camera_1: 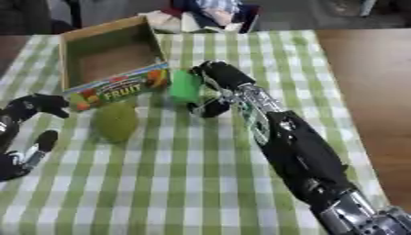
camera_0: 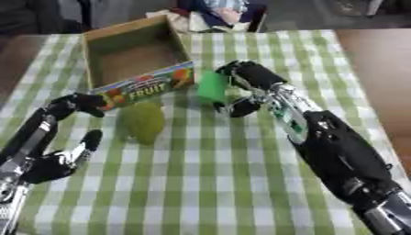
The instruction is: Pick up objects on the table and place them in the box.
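A cardboard box with a colourful "FRUIT" front panel stands at the table's far left, its inside bare. A green block-shaped object is held just right of the box's front corner, pinched by my right hand, whose fingers and thumb curl round it. A yellow-green bumpy fruit lies on the cloth in front of the box. My left hand hovers at the lower left beside the fruit, fingers relaxed and spread, touching nothing.
A green-and-white checked cloth covers the table. Bare brown tabletop shows along the right edge. Clutter and a person's clothing lie beyond the far edge.
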Available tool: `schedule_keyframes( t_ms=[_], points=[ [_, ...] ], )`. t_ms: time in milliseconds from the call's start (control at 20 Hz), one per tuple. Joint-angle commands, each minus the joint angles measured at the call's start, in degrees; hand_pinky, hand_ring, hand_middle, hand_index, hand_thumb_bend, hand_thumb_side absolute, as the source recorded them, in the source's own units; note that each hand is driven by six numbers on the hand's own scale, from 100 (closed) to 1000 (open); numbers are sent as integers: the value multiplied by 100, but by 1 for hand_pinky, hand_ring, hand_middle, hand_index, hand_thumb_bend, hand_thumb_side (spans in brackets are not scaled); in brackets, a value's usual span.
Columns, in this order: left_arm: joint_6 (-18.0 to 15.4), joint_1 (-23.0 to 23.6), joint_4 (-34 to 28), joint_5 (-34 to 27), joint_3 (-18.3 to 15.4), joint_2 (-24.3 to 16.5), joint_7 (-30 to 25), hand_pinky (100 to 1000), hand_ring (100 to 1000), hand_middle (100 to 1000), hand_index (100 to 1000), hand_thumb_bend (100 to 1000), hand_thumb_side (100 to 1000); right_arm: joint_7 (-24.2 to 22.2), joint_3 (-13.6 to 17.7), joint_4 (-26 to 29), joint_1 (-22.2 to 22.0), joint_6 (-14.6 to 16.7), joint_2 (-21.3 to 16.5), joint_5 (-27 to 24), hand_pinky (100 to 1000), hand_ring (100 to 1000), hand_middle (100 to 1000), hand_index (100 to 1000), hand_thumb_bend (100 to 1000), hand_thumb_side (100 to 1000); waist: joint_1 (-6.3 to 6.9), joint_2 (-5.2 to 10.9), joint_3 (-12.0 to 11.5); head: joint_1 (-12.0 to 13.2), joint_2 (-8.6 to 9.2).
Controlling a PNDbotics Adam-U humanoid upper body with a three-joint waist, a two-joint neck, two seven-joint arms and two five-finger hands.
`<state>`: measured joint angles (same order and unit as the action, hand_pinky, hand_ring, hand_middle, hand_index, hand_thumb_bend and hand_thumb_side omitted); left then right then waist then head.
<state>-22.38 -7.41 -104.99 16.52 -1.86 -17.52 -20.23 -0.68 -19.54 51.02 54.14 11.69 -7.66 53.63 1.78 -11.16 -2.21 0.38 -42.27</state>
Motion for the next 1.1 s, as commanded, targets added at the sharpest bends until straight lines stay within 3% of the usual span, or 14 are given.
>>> schedule_keyframes(
  t_ms=[50,350,550,900,1100],
  points=[
    [-21,-48,-110,-114,-9,-83,-12,812,674,721,873,234,668,38,-37,383,232,-90,-210,-330,590,597,397,589,125,273,-2,74,-26,-18,20],
    [-57,-135,-180,-291,48,-85,-62,807,668,715,869,222,651,-235,-72,917,677,-329,-561,-823,598,599,403,593,126,253,-44,31,-228,-123,104],
    [-97,-352,-282,-475,144,-72,-114,801,664,709,866,230,623,-305,14,1011,969,-462,-682,-905,603,602,409,598,127,246,-83,-27,-509,-342,244],
    [-102,-875,-496,-948,373,29,-318,794,661,706,865,243,586,-349,275,700,1304,-491,-683,-723,617,613,428,619,116,251,-142,-102,-1106,-847,580],
    [-82,-1069,-557,-1164,490,111,-464,793,661,706,865,245,580,-420,443,334,1361,-423,-568,-543,623,623,442,634,101,272,-151,-110,-1400,-1074,681]
  ],
)
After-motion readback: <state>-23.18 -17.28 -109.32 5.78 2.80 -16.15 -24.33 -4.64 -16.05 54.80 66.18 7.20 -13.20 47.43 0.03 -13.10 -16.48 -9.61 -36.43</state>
